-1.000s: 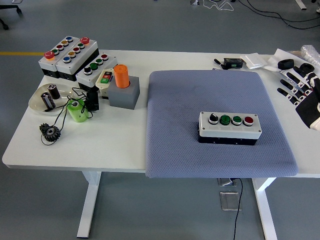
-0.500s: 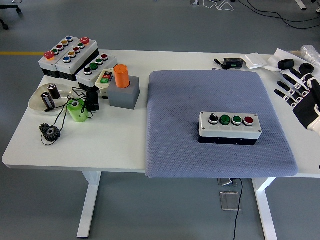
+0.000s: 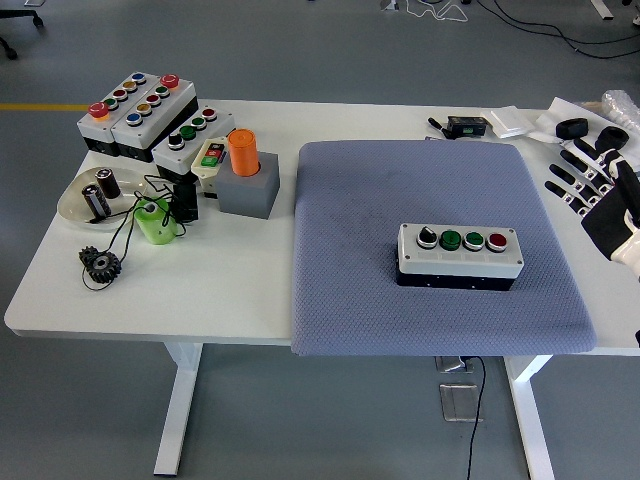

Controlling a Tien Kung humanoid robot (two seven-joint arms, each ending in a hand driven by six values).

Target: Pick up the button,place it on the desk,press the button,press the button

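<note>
Button box (image 3: 460,255) lies well left of right hand (image 3: 598,187), seemingly open.

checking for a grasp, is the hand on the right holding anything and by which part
Nothing is held. The right hand hangs over the table's right edge with fingers spread, apart from the button box on the mat.

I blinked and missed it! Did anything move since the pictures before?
Hardly anything moved: the right hand stayed almost in place over the table's right edge, fingers spread, holding nothing. The button box on the grey mat stayed put, and so did everything on the left.
</note>
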